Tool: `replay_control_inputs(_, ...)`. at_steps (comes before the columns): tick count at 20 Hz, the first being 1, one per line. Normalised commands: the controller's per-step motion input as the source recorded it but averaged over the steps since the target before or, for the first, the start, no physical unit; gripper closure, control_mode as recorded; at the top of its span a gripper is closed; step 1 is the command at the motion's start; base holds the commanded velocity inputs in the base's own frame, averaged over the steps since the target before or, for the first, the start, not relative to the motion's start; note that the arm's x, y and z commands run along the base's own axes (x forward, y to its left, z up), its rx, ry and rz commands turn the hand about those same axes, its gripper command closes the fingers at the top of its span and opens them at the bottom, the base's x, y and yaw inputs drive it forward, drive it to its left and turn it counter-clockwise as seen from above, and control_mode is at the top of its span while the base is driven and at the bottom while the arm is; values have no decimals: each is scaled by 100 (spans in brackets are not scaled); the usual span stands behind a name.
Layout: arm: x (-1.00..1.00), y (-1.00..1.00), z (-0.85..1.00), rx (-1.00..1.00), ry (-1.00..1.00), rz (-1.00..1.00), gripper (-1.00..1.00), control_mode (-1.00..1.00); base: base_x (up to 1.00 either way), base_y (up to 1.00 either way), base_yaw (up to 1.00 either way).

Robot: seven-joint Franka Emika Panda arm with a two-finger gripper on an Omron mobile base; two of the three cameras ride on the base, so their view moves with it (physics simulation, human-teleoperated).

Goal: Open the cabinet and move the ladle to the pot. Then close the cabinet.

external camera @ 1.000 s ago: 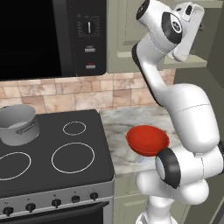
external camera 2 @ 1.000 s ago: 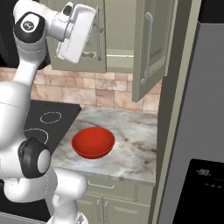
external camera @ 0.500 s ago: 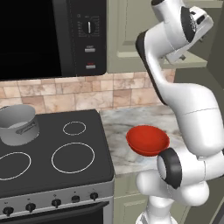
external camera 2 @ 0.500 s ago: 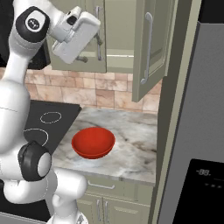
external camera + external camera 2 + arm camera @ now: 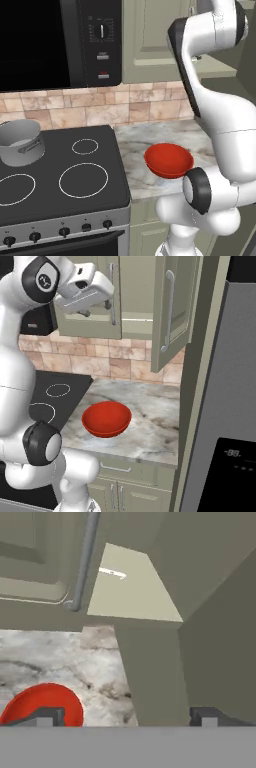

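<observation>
Raised since before, gripper (image 5: 95, 308) faces ladle (image 5: 113, 573) inside open cabinet (image 5: 167, 311).

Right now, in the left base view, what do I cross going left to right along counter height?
Pot on the stove's back-left burner → small back-right burner ring → marble counter → red bowl → the robot's white arm.

Arm raised high, elbow bent, upper link rising steeply from the base, forearm folding over at the top. Wrist and hand up at head height, hand tilted steeply down. Gripper (image 5: 125, 716) fingers spread wide apart, tips at opposite sides in hand view, holding nothing.
</observation>
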Motion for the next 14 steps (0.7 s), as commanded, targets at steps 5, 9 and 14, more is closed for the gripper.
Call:
replay_control_inputs(5, 7, 11, -1, 31, -36, -1, -100, -100, 0, 0, 0)
replay_control_inputs(9, 25, 11, -12, 24, -29, 0, -100, -100, 0, 0, 0)
replay_control_inputs(14, 41, 20, -23, 10, -19, 0, -100, -100, 0, 0, 0)
